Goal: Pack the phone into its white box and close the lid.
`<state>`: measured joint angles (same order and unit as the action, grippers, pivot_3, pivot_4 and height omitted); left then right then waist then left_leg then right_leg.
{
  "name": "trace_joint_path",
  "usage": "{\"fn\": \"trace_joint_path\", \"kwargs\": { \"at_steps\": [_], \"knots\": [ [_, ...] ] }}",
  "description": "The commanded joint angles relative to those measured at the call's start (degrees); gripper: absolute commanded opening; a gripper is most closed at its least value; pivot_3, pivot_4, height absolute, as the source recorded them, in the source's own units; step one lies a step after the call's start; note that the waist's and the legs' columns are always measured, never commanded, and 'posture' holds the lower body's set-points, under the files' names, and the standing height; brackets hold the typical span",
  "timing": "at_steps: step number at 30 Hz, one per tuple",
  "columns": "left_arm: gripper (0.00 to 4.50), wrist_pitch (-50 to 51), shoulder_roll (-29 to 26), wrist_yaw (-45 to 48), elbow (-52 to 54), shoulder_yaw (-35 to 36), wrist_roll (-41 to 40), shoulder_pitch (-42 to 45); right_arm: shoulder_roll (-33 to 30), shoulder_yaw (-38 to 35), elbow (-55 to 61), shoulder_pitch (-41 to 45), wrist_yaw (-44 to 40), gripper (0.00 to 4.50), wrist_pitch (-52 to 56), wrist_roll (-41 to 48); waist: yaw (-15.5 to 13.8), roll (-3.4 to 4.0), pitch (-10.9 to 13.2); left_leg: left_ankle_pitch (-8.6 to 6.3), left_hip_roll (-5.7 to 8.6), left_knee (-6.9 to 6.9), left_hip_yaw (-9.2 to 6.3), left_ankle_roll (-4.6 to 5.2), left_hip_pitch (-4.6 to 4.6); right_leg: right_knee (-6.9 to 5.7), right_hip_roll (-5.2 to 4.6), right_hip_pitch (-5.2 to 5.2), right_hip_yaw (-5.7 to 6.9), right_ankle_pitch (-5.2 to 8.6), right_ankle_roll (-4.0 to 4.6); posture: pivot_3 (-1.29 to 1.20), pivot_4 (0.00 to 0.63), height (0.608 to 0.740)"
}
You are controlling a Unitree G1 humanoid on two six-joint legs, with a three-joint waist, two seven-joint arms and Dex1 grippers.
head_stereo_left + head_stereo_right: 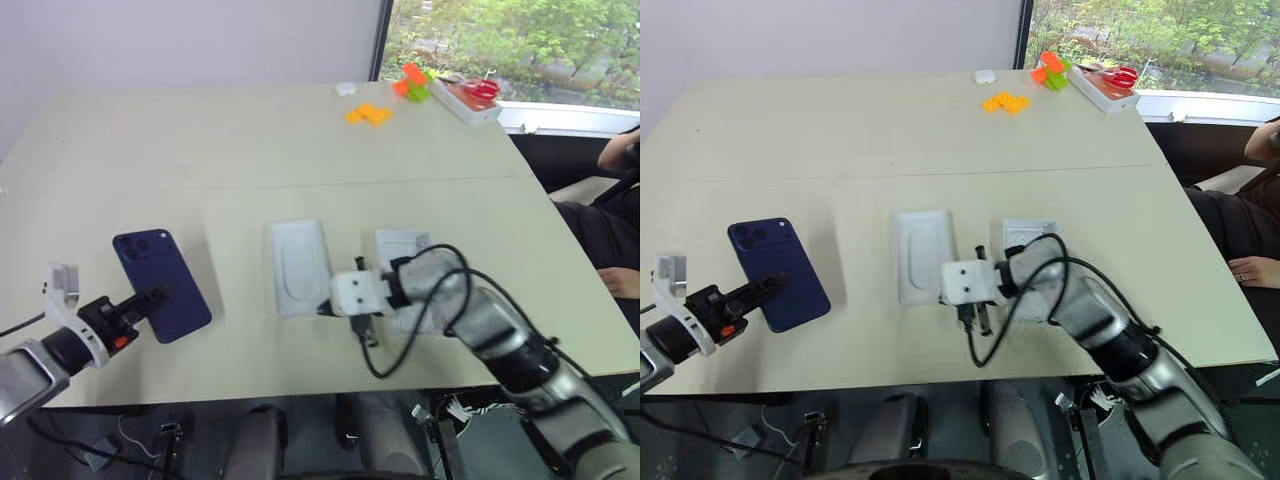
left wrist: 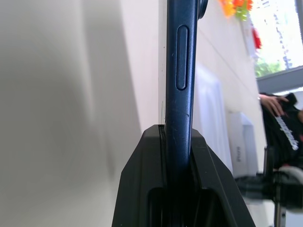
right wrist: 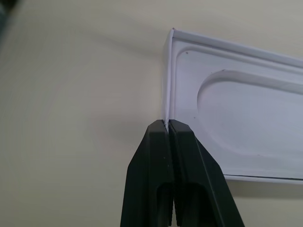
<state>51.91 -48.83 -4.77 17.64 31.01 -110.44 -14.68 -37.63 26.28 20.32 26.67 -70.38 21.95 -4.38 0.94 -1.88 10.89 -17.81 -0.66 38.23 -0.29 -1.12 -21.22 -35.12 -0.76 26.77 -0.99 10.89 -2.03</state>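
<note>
Our left gripper (image 1: 150, 298) reaches inward, clamping the phone (image 1: 161, 284) by its near edge above the table (image 1: 250, 150). Our right gripper (image 3: 167, 126), bent leftward, pinches the white box (image 1: 299, 265)'s rim.

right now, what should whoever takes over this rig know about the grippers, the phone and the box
Left gripper: shut on the phone, at the table's left side.
Right gripper: shut, pinching the near rim of the white box, which lies open mid-table.
The lid lies just right of the box.
Done: phone gripped, box held.
Left: phone into box, lid on.
</note>
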Motion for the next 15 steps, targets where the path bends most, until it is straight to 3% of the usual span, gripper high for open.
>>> {"fn": "trace_joint_path", "kwargs": {
  "at_steps": [1,7,10,14,15],
  "knots": [
    [0.0,-0.4,0.1,-0.5,2.3,-4.4,-2.6,5.1,-2.1,-2.1,5.7,-1.2,0.2,0.06,4.1,1.8,-0.1,-0.03,0.0,0.03,-0.02,0.0,0.0,-0.05,0.05,0.0,0.05,-0.03,0.01,-0.01,0.01,0.0,0.15,0.727],
    [0.0,0.4,1.6,-1.6,2.0,-12.0,-2.6,12.1,-1.8,-1.2,7.9,-0.9,2.2,0.06,8.6,2.5,0.1,-0.05,0.0,0.12,-0.12,-0.02,-0.04,-0.2,0.41,-0.04,0.23,-0.27,0.05,-0.1,0.15,0.0,0.15,0.727],
    [0.0,0.4,3.0,-1.7,2.0,-14.4,-2.6,14.8,-2.4,-1.7,9.2,-0.7,2.2,0.97,10.2,3.4,0.0,-0.05,0.0,0.13,-0.13,-0.03,-0.02,-0.22,0.42,-0.05,0.21,-0.3,0.04,-0.11,0.17,0.0,0.15,0.727],
    [0.0,0.1,6.0,-3.4,1.1,-16.8,-2.6,18.5,-3.0,-4.2,10.7,-1.0,3.7,3.02,9.8,4.9,-0.2,-0.05,0.0,0.14,-0.06,0.0,0.0,-0.24,0.37,-0.02,0.11,-0.33,0.02,-0.12,0.17,0.0,0.15,0.727],
    [0.0,0.0,6.7,-4.4,1.1,-17.6,-2.6,19.5,-3.3,-5.4,11.3,-1.2,3.6,3.02,10.1,6.0,-0.3,-0.05,0.0,0.14,-0.04,0.0,0.0,-0.24,0.37,-0.02,0.09,-0.34,0.02,-0.12,0.17,0.0,0.15,0.727]
  ]
}}
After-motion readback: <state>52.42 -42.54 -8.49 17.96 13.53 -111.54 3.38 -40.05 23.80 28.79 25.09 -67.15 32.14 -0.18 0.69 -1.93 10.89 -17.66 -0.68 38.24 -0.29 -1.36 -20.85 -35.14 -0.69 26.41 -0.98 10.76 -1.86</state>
